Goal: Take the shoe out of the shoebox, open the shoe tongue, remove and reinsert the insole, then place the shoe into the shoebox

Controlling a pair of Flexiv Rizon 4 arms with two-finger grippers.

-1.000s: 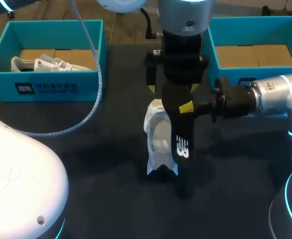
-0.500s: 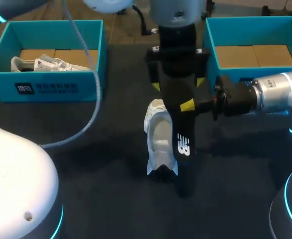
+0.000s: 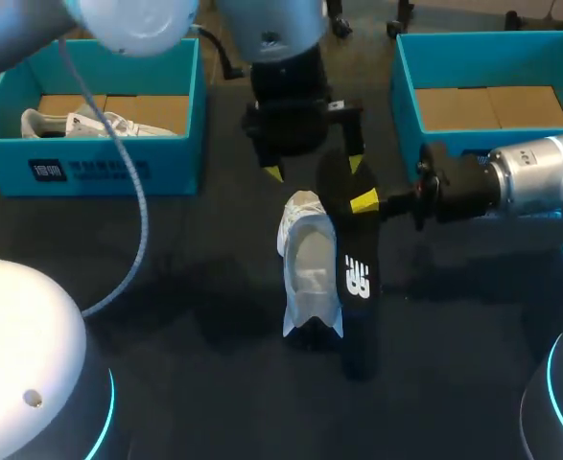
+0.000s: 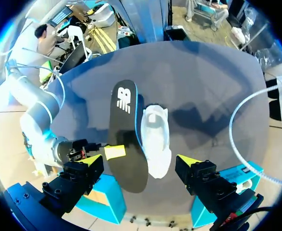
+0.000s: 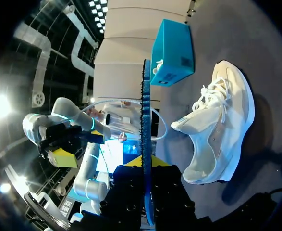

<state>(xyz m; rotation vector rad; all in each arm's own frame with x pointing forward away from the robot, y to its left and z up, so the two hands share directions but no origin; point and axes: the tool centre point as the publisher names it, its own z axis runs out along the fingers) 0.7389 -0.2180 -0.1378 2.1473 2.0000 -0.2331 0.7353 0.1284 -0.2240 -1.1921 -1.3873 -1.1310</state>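
Lying in the middle of the dark desk (image 3: 195, 287), the white shoe (image 3: 308, 268) is out of both boxes, with its opening turned up and its laces showing in the right wrist view (image 5: 217, 130). The black insole (image 3: 353, 287) is out of the shoe and just beside it, on the side toward the right arm. From above its printed face is turned up (image 4: 126, 139) and its long edge overlaps the shoe's rim, while the right wrist view shows it only as a thin edge (image 5: 145, 120); whether it touches the desk cannot be told. The right hand (image 3: 363, 203) comes in level from that same side of the shoe and is closed on the insole, one yellow-tipped finger on each face, pinching it near the end farther from the robot (image 5: 144, 166). The left hand (image 3: 315, 169) hangs above the shoe's far end with its fingers spread wide and nothing between them. In its own view (image 4: 140, 161) the shoe (image 4: 156, 139) and the insole lie well below the gap. Well apart from the shoe on the left arm's side stands the left shoebox (image 3: 89, 172), teal, with a second shoe (image 3: 89, 123) inside it. On the shoe's other side, behind the right arm, stands the right shoebox (image 3: 410, 105), its brown floor showing.
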